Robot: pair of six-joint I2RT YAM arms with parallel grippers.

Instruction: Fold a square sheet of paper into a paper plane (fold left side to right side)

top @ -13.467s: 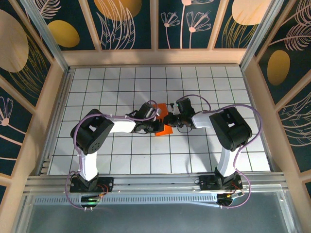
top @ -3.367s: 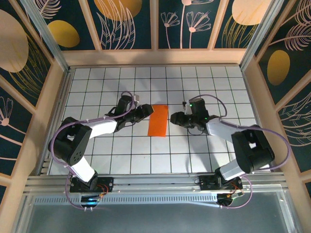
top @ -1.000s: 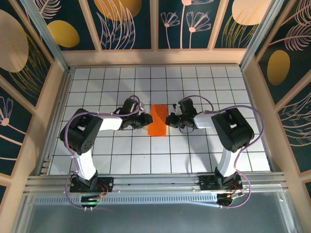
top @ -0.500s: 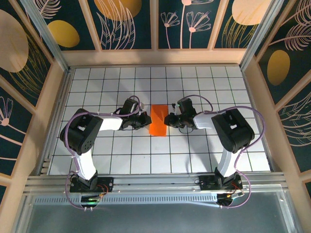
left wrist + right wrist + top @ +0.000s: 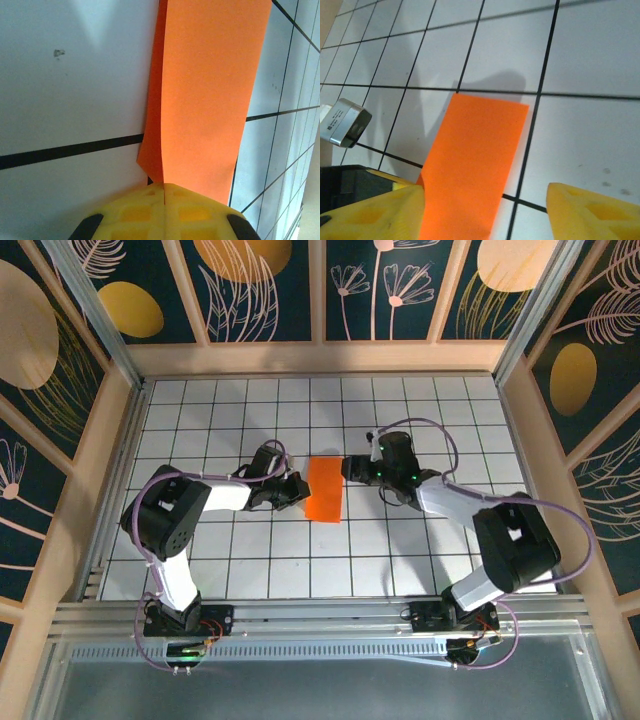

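Two yellow pads (image 5: 135, 212) of the left gripper (image 5: 164, 196) are seen pressed fully together, closed on the near end of the thin bright orange folded sheet of paper (image 5: 205, 100). The edge of its upper layer runs straight into the seam between them, and a narrow strip of the lower layer is exposed along that edge. The right gripper (image 5: 484, 190) is seen wide open with nothing gripped. Its yellow fingers are spread to either side of the sheet's near end, one just beside the orange edge and the other well apart over bare tile. From above, the sheet is seen as a tall narrow rectangle lying between the two grippers near the middle of the white table ruled with black grid lines (image 5: 250, 410). Its lower left edge is touched by the left gripper, and the right gripper stands near its upper right corner. The table is enclosed by pale wooden walls (image 5: 320, 358) backed by dark panels painted with flowers.
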